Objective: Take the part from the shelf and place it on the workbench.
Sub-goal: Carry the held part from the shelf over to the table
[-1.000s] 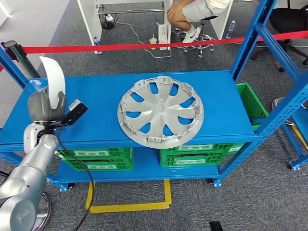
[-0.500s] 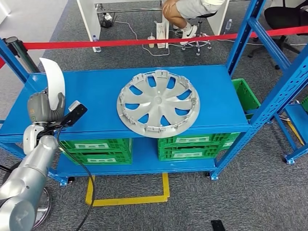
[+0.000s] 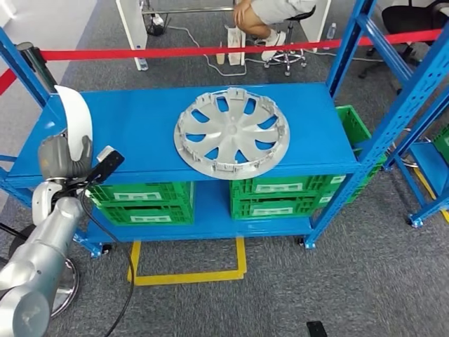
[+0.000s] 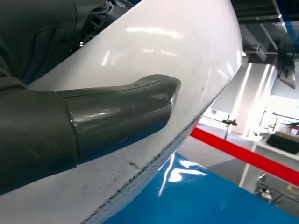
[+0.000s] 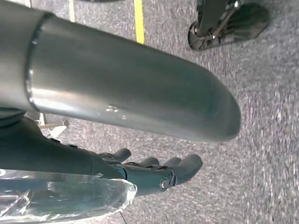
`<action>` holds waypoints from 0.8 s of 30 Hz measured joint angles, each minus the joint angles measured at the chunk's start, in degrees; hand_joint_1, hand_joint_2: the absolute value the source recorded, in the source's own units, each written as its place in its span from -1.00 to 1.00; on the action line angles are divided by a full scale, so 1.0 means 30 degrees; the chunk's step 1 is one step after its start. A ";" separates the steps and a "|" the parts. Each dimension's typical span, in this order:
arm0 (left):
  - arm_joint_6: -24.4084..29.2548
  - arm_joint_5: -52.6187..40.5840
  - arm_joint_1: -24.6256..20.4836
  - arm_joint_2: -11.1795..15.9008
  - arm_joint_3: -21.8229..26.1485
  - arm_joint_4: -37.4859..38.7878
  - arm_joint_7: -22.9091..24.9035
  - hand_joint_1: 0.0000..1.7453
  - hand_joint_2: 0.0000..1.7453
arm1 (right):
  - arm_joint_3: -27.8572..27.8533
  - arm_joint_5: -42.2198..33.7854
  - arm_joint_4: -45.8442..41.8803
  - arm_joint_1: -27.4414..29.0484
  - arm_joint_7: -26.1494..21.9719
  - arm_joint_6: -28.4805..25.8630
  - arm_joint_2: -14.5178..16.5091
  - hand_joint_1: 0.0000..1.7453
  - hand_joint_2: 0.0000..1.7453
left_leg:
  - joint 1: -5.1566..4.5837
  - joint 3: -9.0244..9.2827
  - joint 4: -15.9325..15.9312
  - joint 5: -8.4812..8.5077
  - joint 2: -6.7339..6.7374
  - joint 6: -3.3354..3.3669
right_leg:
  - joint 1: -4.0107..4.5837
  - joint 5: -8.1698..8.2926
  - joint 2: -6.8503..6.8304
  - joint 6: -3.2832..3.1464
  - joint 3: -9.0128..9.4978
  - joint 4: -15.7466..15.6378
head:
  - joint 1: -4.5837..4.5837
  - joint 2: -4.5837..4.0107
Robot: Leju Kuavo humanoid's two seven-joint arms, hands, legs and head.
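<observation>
**Op:** Nearest me in the head view, the silver left arm (image 3: 37,260) comes up from the lower left corner. At its end the left robot hand (image 3: 62,156) is grasping the white curved part (image 3: 76,121).

**Log:** How is the part sitting in that robot hand?

**Op:** It stands up out of the grasp, the curved top arching above the grey fingers. From the left wrist camera I see the thick grey thumb (image 4: 119,112) pressed flat across the glossy white face of the part, with the part's scuffed edge running just past it.

**Log:** And relative to the shelf?

**Op:** Robot hand and part are at the left end of the blue shelf (image 3: 137,133), over its front left corner. I cannot tell whether the part touches the top board.

**Log:** Right side?

**Op:** The right robot hand (image 5: 151,172) hangs over grey carpet; the dark fingers lie together, lightly curled, nothing in them. Some clear plastic wrap (image 5: 63,198) sits by the wrist.

**Log:** Further out?

**Op:** A grey hubcap (image 3: 231,139) lies flat mid-shelf, well apart from the held part. Green crates (image 3: 139,208) sit on the lower board. Yellow floor tape (image 3: 185,275) marks the carpet in front. Behind the shelf runs a red barrier tape (image 3: 179,51), and beyond it a person (image 3: 264,15) sits on a stool.
</observation>
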 joint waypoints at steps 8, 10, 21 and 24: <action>-0.0069 0.0042 0.0028 0.0235 -0.0007 0.0210 0.0341 1.00 1.00 | 0.0000 0.0007 0.0015 -0.0031 0.0087 0.0000 0.0007 -1.00 -1.00 | 0.0241 -0.1259 0.5475 -0.3728 -0.0048 -0.0664 | -0.0030 0.1524 -0.0102 -0.0669 -0.1666 0.0037 | -0.0105 0.0000; -0.0091 0.0040 0.0030 0.0259 -0.0007 0.0259 0.0377 1.00 1.00 | 0.0000 0.0007 0.0015 -0.0043 0.0093 0.0000 0.0007 -1.00 -1.00 | 0.0251 -0.0146 0.4642 -0.2788 -0.0050 -0.0606 | -0.0016 0.1853 -0.0107 -0.0599 -0.2187 0.0155 | -0.0107 0.0000; 0.0036 0.0297 0.0077 0.0455 0.0000 0.0428 0.0406 1.00 1.00 | -0.0007 -0.0002 0.0015 0.0058 0.0117 0.0002 0.0000 -1.00 -1.00 | 0.0085 0.1851 -0.0448 -0.1634 0.0043 0.0641 | -0.0040 -0.0577 -0.0079 0.0291 -0.4241 0.3763 | 0.0026 0.0000; 0.0120 0.0574 0.0187 0.0559 0.0022 0.0452 0.0219 1.00 1.00 | -0.0007 0.0009 0.0015 0.0063 0.0166 -0.0007 -0.0006 -1.00 -1.00 | -0.0007 0.0886 -0.0401 -0.0913 0.0042 0.0631 | -0.0031 -0.0603 -0.0081 0.0301 -0.4094 0.5828 | 0.0025 0.0000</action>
